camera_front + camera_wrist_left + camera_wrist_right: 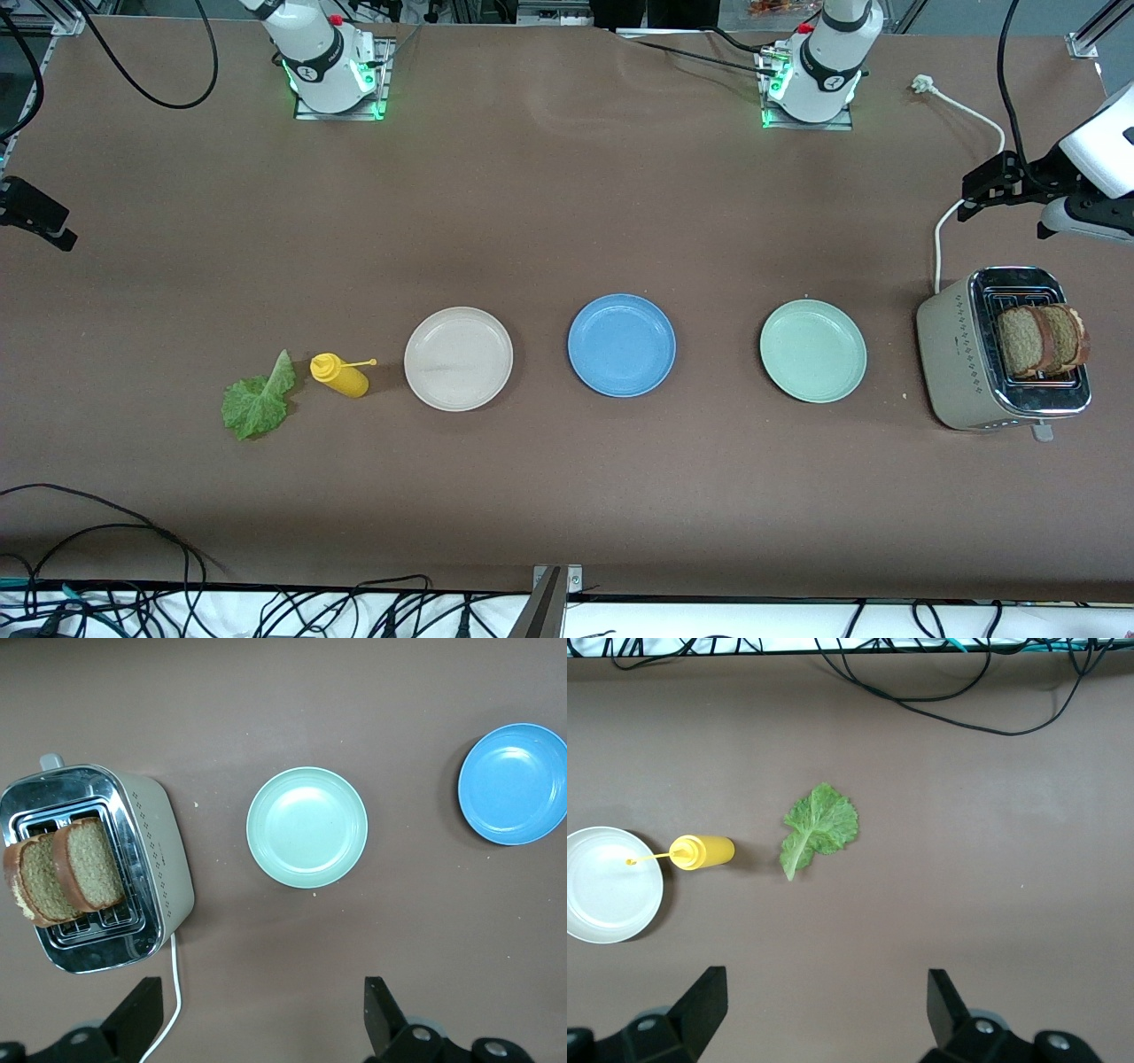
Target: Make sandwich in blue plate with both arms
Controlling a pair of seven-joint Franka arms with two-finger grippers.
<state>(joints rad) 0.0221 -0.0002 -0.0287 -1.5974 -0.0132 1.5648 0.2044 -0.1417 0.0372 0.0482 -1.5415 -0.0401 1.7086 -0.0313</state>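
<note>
1. The sandwich is not yet assembled. Two brown bread slices [1041, 339] stand upright in the slots of the toaster [957, 368], their upper halves proud of the slots. The toaster sits at the left arm's end of the surface [567, 204].
2. The lettuce leaf [257, 403] lies flat on the surface at the right arm's end, just beside the yellow squeeze bottle [339, 374], which lies on its side.
3. The blue plate [621, 345] holds nothing. It stands between the cream-white plate [458, 358] and the pale mint-green plate [812, 350].
4. The left hand [257, 1014] hovers released, fingers spread wide, over bare surface near the toaster and its white cord [966, 115]. The bread lies ahead of it and to one side.
5. The right hand [824, 1010] hovers released, fingers wide apart, over the right arm's end of the surface. The lettuce leaf lies ahead of it.
6. Handling judgement: the bread looks light, soft and crumbly. A hold across the flat faces of the exposed top, with moderate pressure, seems soundest.
7. The leaf looks limp and thin. A pinch at the pale rib end appears least likely to tear it.
</note>
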